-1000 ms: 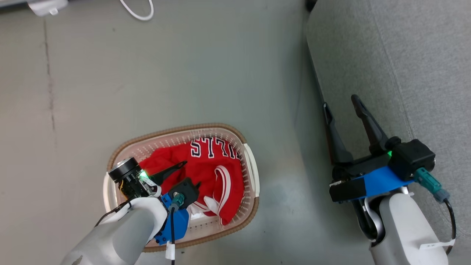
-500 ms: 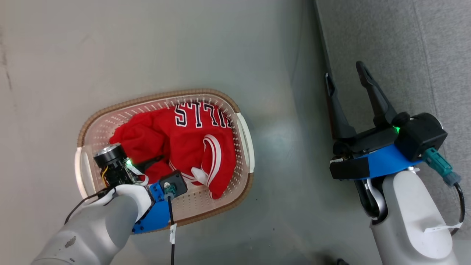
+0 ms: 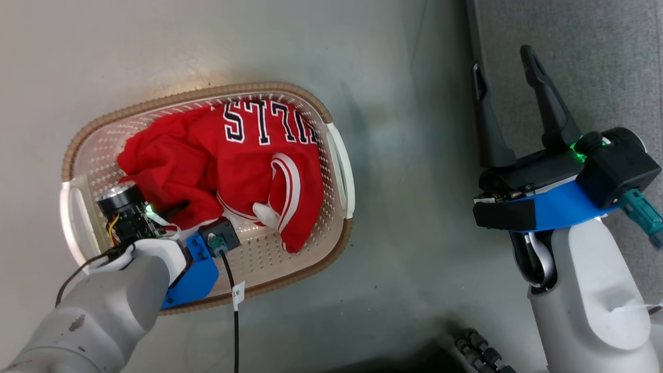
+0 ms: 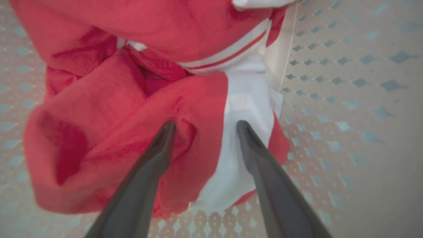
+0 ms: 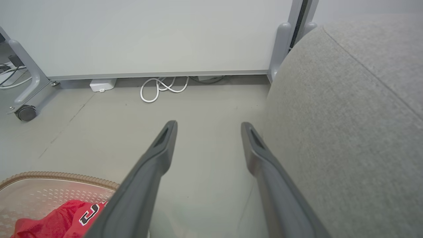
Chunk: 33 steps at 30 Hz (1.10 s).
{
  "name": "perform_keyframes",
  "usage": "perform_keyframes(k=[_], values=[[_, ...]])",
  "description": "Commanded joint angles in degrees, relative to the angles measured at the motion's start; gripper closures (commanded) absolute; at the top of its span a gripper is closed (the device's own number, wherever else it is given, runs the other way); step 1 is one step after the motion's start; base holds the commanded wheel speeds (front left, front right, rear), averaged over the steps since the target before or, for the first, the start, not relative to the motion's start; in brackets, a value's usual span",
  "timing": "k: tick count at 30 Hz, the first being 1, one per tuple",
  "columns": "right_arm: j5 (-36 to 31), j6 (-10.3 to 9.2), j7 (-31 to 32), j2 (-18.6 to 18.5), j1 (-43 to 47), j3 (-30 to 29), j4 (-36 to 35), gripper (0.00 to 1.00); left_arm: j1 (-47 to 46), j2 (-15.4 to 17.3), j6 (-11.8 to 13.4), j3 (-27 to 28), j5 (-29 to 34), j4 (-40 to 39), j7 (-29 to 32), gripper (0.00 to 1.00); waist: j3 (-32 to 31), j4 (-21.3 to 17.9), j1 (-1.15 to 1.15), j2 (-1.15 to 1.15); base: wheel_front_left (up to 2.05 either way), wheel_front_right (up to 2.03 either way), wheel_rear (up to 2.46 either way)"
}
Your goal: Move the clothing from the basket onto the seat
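Soft, even indoor light is washing the head view; a faint sheen is glinting on the floor (image 3: 393, 140) right of centre, and a dark shadow is pooling at the bottom edge. The left wrist view is blurring the clothing (image 4: 109, 99), especially toward its edges.

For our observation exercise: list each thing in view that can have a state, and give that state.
basket, upright on the floor.
clothing, crumpled, lying in the basket.
left claw, open, tips at the clothing.
right claw, open, holding nothing.
seat, no clothing on the visible part.
cable, coiled on the floor.
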Motion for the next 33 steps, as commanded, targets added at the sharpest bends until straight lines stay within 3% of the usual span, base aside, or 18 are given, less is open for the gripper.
perform_keyframes(k=[1,21,22,23,33], values=[[0.11,0.03,-0.22,-0.20,-1.20,-0.32,-0.65,0.00,-1.57,0.42,-0.02,-0.18,0.19,0.06,0.57,0.00,2.41,-0.60,-0.01,0.00,0.00,0.00,0.00],[0.76,0.03,-0.22,-0.20,-1.66,-2.19,-6.51,0.00,-6.77,1.24,-0.02,-0.17,1.44,1.10,6.07,0.00,9.87,-0.97,-0.01,0.00,0.00,0.00,0.00],[0.77,0.03,-0.22,-0.20,-1.64,-2.24,-6.59,0.00,-6.54,1.21,-0.02,-0.17,1.63,1.13,6.34,0.60,9.89,-1.02,-0.01,0.00,0.00,0.00,0.00],[0.78,0.03,-0.22,-0.20,-1.62,-2.34,-6.66,0.00,-6.58,1.19,-0.02,-0.18,1.76,1.15,6.42,1.00,9.90,-1.05,-0.01,0.00,0.00,0.00,0.00],[0.93,0.03,-0.22,-0.20,-2.11,-2.39,-6.41,0.00,-5.93,0.35,-0.02,-0.18,2.51,1.28,5.81,1.00,9.19,-1.13,-0.01,0.00,0.00,0.00,0.00]])
